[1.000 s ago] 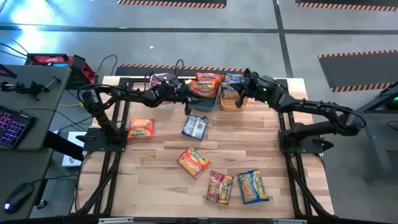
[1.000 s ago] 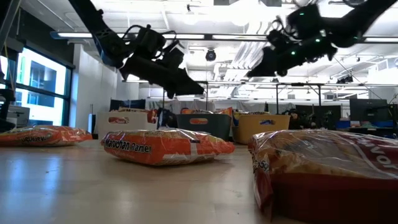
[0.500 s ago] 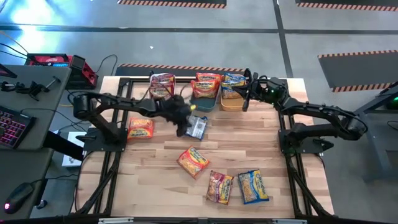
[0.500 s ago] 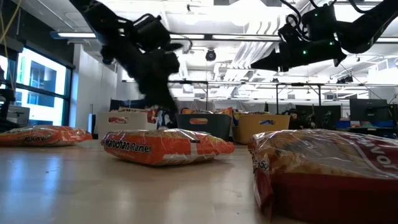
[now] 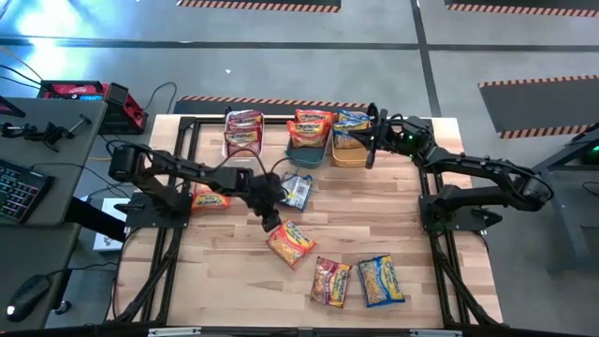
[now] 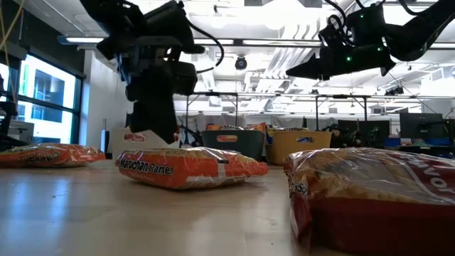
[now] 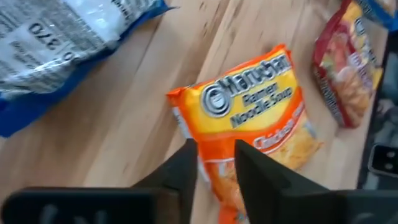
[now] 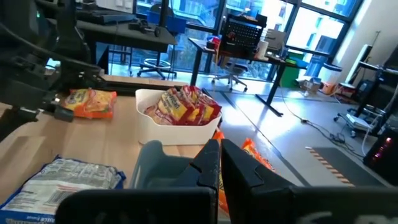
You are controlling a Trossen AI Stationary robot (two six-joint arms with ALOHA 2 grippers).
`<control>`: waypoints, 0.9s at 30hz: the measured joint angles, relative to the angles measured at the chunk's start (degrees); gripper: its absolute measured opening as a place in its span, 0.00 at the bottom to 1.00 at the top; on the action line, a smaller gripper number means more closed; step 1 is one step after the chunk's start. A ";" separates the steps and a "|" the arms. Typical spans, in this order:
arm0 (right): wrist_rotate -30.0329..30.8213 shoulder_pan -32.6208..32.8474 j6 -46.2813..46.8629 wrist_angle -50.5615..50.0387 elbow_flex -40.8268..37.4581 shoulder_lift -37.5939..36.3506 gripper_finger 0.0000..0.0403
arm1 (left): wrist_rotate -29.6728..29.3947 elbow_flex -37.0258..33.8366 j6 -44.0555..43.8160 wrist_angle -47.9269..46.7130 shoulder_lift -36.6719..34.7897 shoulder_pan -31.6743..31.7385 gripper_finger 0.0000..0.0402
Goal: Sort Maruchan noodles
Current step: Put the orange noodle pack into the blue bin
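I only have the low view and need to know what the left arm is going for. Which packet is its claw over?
Observer: The left claw hangs over the end of an orange packet lying mid-table.
Operator: Is it gripping it?
Observer: Not that I can see. In the left wrist view the fingers stand parted, with the packet's edge showing in the gap.
Operator: And the right arm?
Observer: The right claw is shut, held up beside the orange bin at the table's far edge.
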 joint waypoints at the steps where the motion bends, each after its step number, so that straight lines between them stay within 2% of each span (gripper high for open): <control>1: -0.56 0.00 -0.02 0.02 0.00 0.00 0.00 | -0.08 0.00 -0.85 0.56 0.00 -0.28 0.27; 8: -2.22 0.01 -0.08 2.08 0.00 0.02 0.00 | -1.61 0.04 -3.88 7.12 5.05 -1.30 0.52; 11: -2.46 0.00 -0.10 2.40 0.00 0.02 0.00 | -1.56 0.02 -3.51 11.51 8.38 -1.31 0.57; 15: -2.49 0.02 -0.08 2.23 0.00 0.02 0.00 | 3.41 0.02 -3.86 16.82 11.47 -1.26 0.58; 21: -2.48 0.02 -0.04 1.94 0.00 0.02 0.00 | 7.72 0.13 -3.81 19.92 14.05 -0.80 0.51; 24: -2.44 0.01 0.05 1.81 0.00 0.02 0.00 | 9.15 0.13 -2.85 20.25 14.42 -0.16 0.40; 27: -2.44 0.02 0.20 1.55 0.01 0.04 0.00 | 9.75 0.09 0.10 20.34 14.45 0.19 0.26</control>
